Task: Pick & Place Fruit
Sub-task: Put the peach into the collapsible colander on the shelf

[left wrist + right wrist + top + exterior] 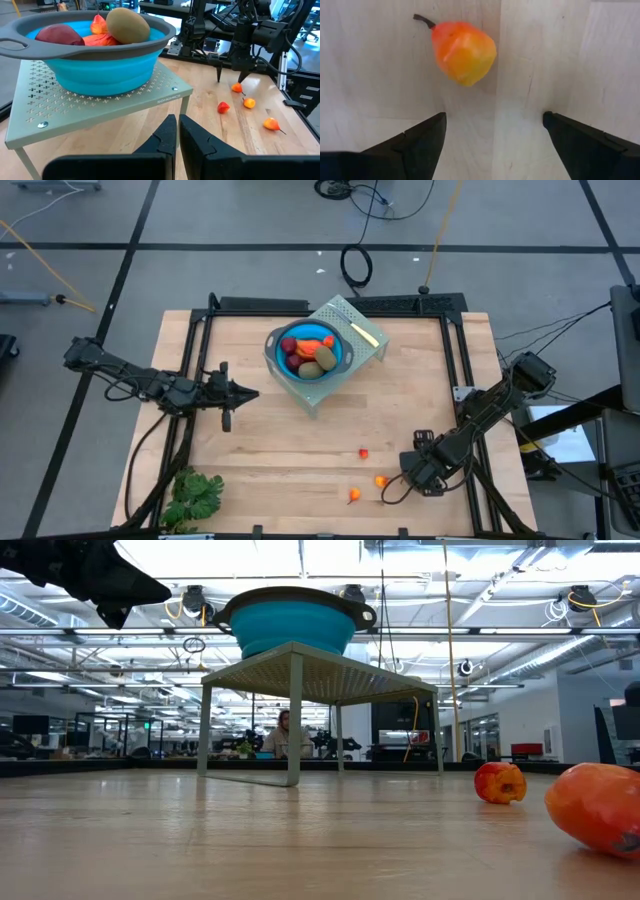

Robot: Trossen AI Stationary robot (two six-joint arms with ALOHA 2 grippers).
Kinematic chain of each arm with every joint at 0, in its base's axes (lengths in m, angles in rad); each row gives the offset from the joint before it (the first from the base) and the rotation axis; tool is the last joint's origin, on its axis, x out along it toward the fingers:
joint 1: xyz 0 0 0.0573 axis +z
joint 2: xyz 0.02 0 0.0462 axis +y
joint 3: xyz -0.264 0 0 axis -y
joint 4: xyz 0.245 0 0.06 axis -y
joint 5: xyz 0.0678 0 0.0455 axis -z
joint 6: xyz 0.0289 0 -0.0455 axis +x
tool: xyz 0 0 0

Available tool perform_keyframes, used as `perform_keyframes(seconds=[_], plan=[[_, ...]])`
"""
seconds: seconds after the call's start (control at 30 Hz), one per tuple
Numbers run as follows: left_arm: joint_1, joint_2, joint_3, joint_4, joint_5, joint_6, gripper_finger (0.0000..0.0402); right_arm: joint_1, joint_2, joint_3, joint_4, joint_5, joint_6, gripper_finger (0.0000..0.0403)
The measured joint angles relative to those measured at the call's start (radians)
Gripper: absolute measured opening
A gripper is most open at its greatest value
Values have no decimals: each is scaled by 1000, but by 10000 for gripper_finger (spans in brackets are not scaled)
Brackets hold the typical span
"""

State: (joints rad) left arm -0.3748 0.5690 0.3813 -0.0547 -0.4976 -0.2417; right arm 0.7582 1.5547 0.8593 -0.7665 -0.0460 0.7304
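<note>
The right end effector (492,131) hangs spread just above the table (300,450), its fingers pointing down over a small orange-red fruit (464,51) lying slightly ahead of them, stem pointing away. The left end effector (252,392), pressed together, waits beside the blue bowl (275,360), farther off.

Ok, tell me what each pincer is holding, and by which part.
Nothing is held. The right pincer stands open over a small orange fruit on the table, not touching it. The left pincer is shut on nothing.
</note>
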Motion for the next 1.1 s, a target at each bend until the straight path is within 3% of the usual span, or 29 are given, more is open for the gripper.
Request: perform_keyframes(seconds=[0.4,0.63,1.1], plan=[[0,0,0,0,0,-2,19,-25,-74,0,-27,46,-73,341],[0,0,0,3,0,-6,19,-32,-133,0,47,46,-176,343],[0,0,0,3,0,-7,19,-32,-133,2,228,46,-372,345]])
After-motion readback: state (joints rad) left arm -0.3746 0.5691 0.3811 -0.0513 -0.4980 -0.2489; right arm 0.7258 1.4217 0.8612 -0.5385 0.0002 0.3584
